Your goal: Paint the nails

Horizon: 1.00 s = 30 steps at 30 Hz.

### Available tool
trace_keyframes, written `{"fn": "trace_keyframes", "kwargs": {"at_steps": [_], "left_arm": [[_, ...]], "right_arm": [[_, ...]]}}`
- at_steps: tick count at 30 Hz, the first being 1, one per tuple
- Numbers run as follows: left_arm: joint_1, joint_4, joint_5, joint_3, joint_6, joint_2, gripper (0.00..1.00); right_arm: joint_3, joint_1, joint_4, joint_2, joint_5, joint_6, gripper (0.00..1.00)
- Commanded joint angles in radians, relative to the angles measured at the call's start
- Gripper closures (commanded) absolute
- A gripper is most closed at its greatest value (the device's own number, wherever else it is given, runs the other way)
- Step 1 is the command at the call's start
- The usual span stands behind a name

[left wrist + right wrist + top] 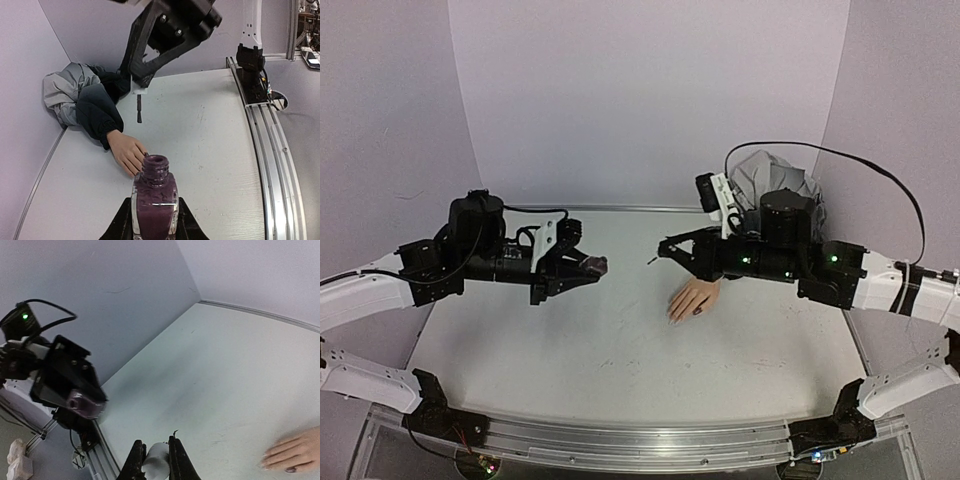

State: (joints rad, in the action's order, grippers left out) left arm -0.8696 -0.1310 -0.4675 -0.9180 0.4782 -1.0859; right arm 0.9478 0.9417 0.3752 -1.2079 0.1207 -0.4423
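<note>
1. Firstly, from the top external camera we see the left gripper (592,268) pressed together on a small dark bottle (597,266), which it holds above the table (570,350). The right gripper (668,250) points toward it. What it pinches is too small to tell in this view. The mannequin hand (692,298) lies flat on the table near the right gripper, and the nails (700,312) are at the finger ends, toward the near edge.

2. Next, in the left wrist view, the left gripper (154,212) clamps the bottle (154,197) from both sides. The neck is open and maroon polish is inside. Behind the bottle lies the mannequin hand (127,152), coming out of a dark sleeve (97,112). One of the nails (145,153) looks dark. Higher up, the right gripper (150,70) pinches a white cap (140,91), and a dark brush (139,111) hangs down from it, apart from the hand.

3. Finally, in the right wrist view, the right gripper (156,457) is closed on the white cap (156,462). The mannequin hand (295,452) is at the lower right corner, and among the nails (290,469) one is dark maroon. The left gripper (75,397) with the bottle (82,406) is well apart, at the left.
</note>
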Motion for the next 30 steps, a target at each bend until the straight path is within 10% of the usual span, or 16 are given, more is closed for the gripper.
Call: {"fn": "trace_keyframes", "kwargs": {"at_steps": [1, 30], "left_arm": [[-0.005, 0.051, 0.045, 0.033, 0.056, 0.038, 1.0], [-0.032, 0.053, 0.093, 0.057, 0.07, 0.045, 1.0]], "right_arm": [[0.117, 0.07, 0.1, -0.06, 0.084, 0.043, 1.0], [0.171, 0.131, 0.195, -0.149, 0.166, 0.06, 1.0]]}}
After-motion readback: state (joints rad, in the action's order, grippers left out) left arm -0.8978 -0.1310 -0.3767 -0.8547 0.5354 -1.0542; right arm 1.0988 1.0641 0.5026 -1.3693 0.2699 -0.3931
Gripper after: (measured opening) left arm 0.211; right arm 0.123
